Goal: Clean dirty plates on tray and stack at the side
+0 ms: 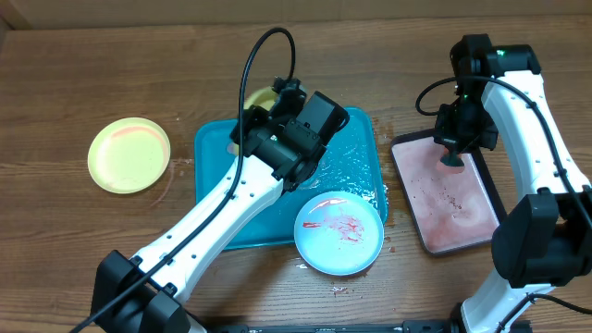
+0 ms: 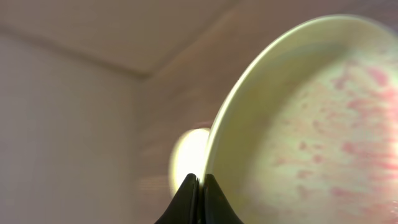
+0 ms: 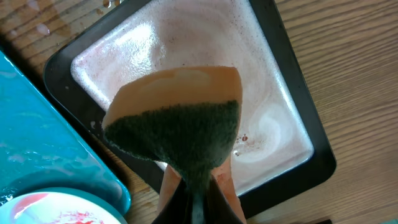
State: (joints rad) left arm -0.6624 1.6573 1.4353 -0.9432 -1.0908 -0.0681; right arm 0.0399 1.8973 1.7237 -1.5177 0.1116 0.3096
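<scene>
The left gripper (image 2: 200,186) is pinched on just the rim of a yellow-green plate (image 2: 298,124), tilted above the teal tray (image 1: 222,148); so thin a bite may let it twist loose under scrubbing. The right gripper (image 3: 196,202), clamped on the sponge (image 3: 180,134) over the black tray (image 3: 293,81), is well apart, and crossing over could clip the light blue plate (image 1: 339,232) overhanging the teal tray's corner.

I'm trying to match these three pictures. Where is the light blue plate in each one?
Overhead: the light blue plate lies low centre, at the teal tray's lower right corner.
Left wrist: not in it; a yellow-green plate fills the view.
Right wrist: a sliver of the plate in the bottom left corner.
Shared landmark: the teal tray, in overhead and right wrist.
</scene>
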